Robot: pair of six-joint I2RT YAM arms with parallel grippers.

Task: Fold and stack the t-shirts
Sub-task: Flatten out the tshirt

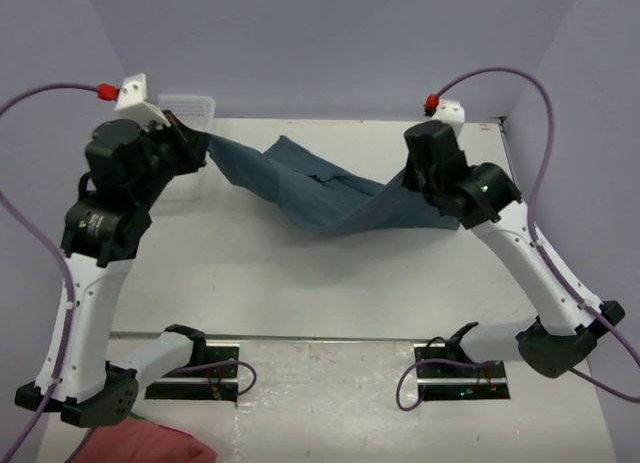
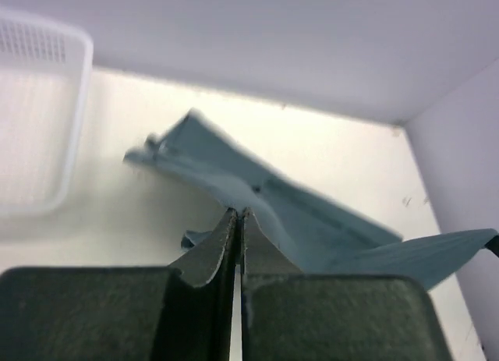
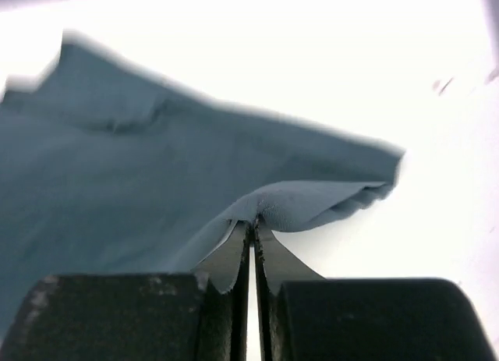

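The dark teal-blue t-shirt hangs stretched between my two grippers above the white table, sagging in the middle. At the back left, my left gripper is shut on one edge of it. In the left wrist view the closed fingertips pinch the fabric, which runs away to the right. My right gripper is shut on the other end. The right wrist view shows its tips clamped on a bunched fold of the shirt.
A white perforated basket stands at the back left corner, close to the left gripper; the left wrist view has the basket too. A pink-red cloth lies at the near left edge. Lilac walls close in the table.
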